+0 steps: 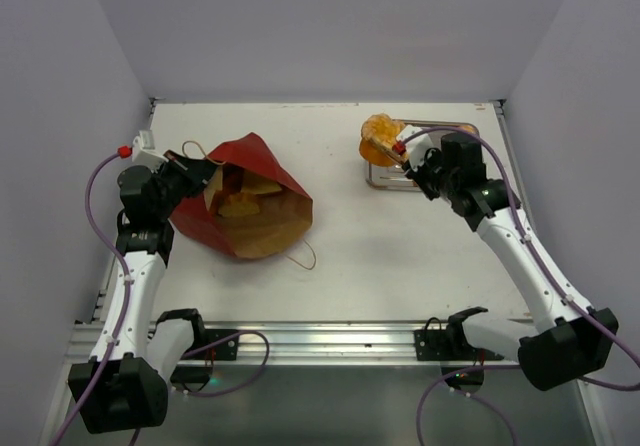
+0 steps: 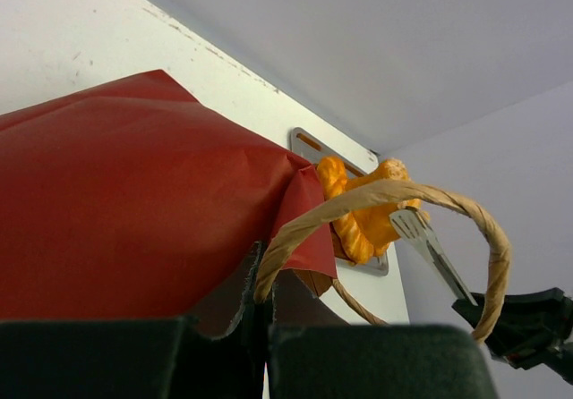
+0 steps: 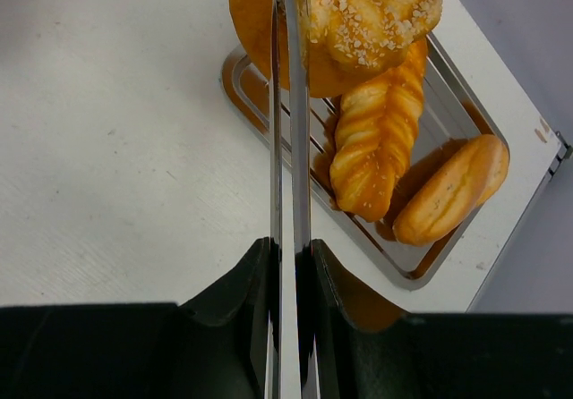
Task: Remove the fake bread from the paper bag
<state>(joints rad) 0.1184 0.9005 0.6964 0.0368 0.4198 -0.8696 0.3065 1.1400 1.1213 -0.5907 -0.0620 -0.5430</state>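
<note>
The dark red paper bag [image 1: 245, 216] lies on its side at the left, its mouth open, with fake bread [image 1: 240, 204] inside. My left gripper [image 1: 190, 176] is shut on the bag's paper handle [image 2: 394, 193] at the rim, and the red bag wall [image 2: 116, 202] fills the left wrist view. My right gripper [image 1: 420, 166] is shut on metal tongs [image 3: 288, 148]. The tongs pinch a round seeded bread [image 3: 358, 14] above the left end of the silver tray [image 3: 448, 113]. A twisted bread [image 3: 380, 140] and an oval bread [image 3: 452, 189] lie in the tray.
The tray [image 1: 385, 179] sits at the back right near the rear wall. White walls close the table on three sides. The bag's other handle [image 1: 300, 256] loops onto the table in front of the bag.
</note>
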